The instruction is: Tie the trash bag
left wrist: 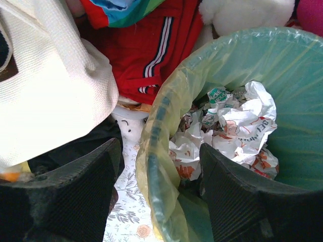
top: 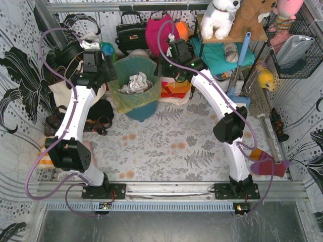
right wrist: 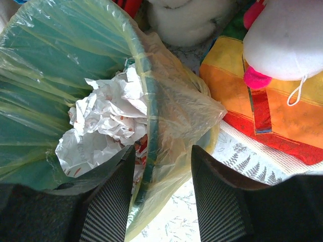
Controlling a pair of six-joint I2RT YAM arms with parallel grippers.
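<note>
The trash bag [top: 132,98] is thin yellow-green plastic lining a teal round bin [top: 140,112], its edge folded over the rim, with crumpled white paper [top: 135,82] inside. My left gripper [left wrist: 160,194] is open and straddles the bin's left rim and the bag's folded edge [left wrist: 162,151], one finger outside, one inside. My right gripper [right wrist: 162,194] is open and straddles the right rim, with the bag's overhang [right wrist: 184,113] between its fingers. Neither grips the plastic.
A cream tote bag [left wrist: 45,85] lies left of the bin. Red clothing [left wrist: 141,45], a black handbag [top: 132,33] and plush toys [top: 222,17] crowd behind it. An orange-yellow cushion [right wrist: 272,106] sits to the right. The floor cloth is floral [top: 166,146].
</note>
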